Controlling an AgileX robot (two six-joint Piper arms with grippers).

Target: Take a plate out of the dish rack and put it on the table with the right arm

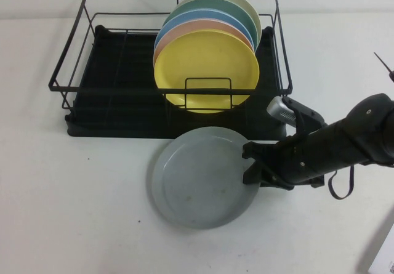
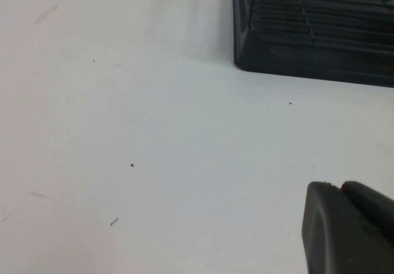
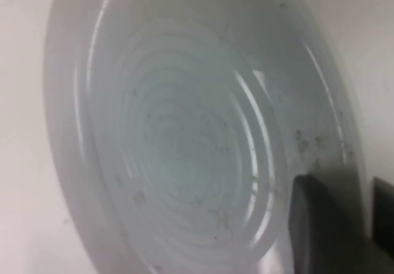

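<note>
Plate [image 1: 197, 178]: lay on the table [image 1: 74, 194] just in front of the dish rack [image 1: 74, 83], out of the wires and apparently flat, though a slight tilt at the far edge could not be ruled out. Showed faint scuffs and ring marks up close [image 3: 184, 138].

Right gripper [image 1: 253, 164]: sat at the plate's right rim, carried there by the right arm [image 1: 345, 141] reaching in from the side. Could not be told from any view whether clamped on the rim or already let go; only a dark part of it appeared over the rim in the right wrist view [image 3: 326, 225].

Left gripper [image 2: 348, 228]: hung low over bare table near a corner of the rack's black base [image 2: 308, 40], away from the work; shut on nothing.

Step in hand, by judgement: setting down and letting go. Called for confirming the rim was fully resting before release, then opening wide enough to clear the raised edge. Best followed by drawing straight back along the arm's own line, away from the plate, without lifting under the rim or dragging it. Needed care to keep clear of the rack front and the yellow plate [image 1: 206, 71] standing just behind.
</note>
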